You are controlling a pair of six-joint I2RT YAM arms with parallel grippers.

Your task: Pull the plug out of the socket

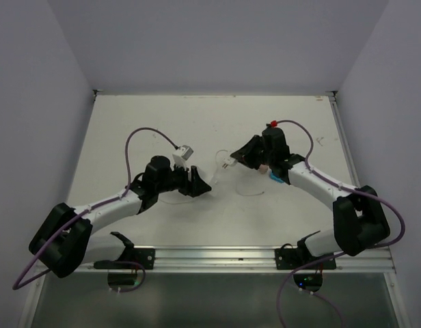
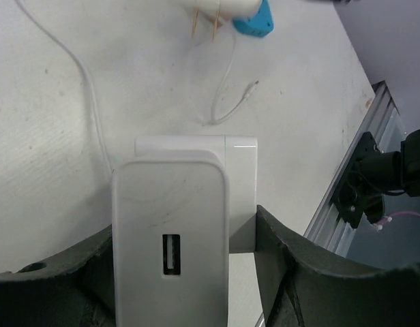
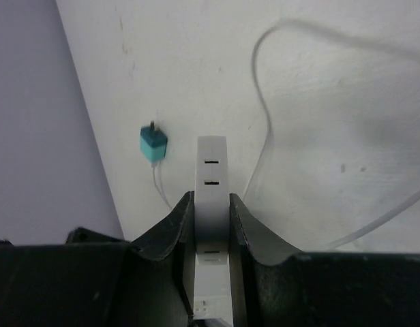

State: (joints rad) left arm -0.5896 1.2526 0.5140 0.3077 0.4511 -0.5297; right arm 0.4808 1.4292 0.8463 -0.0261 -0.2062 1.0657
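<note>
My left gripper [image 1: 200, 183] is shut on a white socket with a USB port on its face; a wider white block sits behind it against the right finger. My right gripper [image 1: 236, 158] is shut on a narrow white plug with slots along its face. Two brass prongs [image 2: 205, 24] stick out of the plug, also seen in the top view [image 1: 227, 164]. The socket and the plug are apart, with a gap of bare table between them.
A teal adapter [image 1: 275, 179] lies on the table beside the right gripper, with a thin white cable [image 1: 250, 192] trailing from it. Another white cable [image 2: 87, 88] curves across the table. The metal rail [image 1: 217, 256] runs along the near edge.
</note>
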